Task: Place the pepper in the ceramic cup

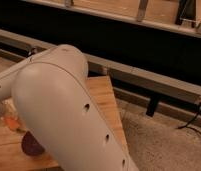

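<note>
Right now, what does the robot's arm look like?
The arm is a fat, smooth, cream-white shell, rounded like a big elbow, with a few small dark holes along its side. A thinner cream section runs off to the left. The end effector is out of view.

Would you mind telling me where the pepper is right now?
The pepper is near the camera view's left edge, moving over the wooden table, just above the dark purple bowl, beside the robot arm. The pincer is out of view.
</note>
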### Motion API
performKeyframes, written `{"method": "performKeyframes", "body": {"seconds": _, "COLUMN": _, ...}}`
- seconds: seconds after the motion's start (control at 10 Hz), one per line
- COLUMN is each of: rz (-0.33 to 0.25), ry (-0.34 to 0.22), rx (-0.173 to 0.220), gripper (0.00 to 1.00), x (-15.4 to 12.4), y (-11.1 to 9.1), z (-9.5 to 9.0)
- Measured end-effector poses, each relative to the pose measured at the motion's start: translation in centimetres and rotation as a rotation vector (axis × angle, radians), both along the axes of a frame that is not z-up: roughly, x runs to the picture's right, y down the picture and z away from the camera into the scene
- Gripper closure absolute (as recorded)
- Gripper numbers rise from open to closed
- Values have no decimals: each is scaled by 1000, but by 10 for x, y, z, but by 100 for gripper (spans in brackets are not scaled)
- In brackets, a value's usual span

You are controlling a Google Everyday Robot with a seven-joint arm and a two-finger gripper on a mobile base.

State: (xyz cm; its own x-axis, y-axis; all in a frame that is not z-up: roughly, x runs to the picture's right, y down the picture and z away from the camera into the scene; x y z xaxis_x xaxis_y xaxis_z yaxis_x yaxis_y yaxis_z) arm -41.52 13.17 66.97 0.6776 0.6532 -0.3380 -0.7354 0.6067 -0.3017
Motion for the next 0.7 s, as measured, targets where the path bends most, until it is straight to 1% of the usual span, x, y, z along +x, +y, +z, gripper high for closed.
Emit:
{"method": "performKeyframes", "body": {"seconds": 0.1, "rz": 0, "ry": 4, "rx": -6, "gripper": 100, "x": 1, "y": -2, "z": 6}}
{"method": "performKeyframes", "body": {"seconds": 0.3, "rz": -10, "ry": 16, "rx": -16, "gripper": 100, "x": 5, "y": -15, "z": 27}}
{"method": "performKeyframes", "body": {"seconds": 0.4, "rz": -13, "ry": 18, "rx": -14, "gripper": 100, "x": 6, "y": -20, "z": 31}}
{"method": "performKeyframes", "body": {"seconds": 0.6, "rz": -27, "ry": 28, "rx": 7, "gripper": 100, "x": 7, "y": -45, "z": 43}}
{"method": "performKeyframes", "body": {"seconds": 0.7, "rz": -33, "ry": 31, "rx": 17, "gripper": 100, "x": 8, "y": -54, "z": 47}}
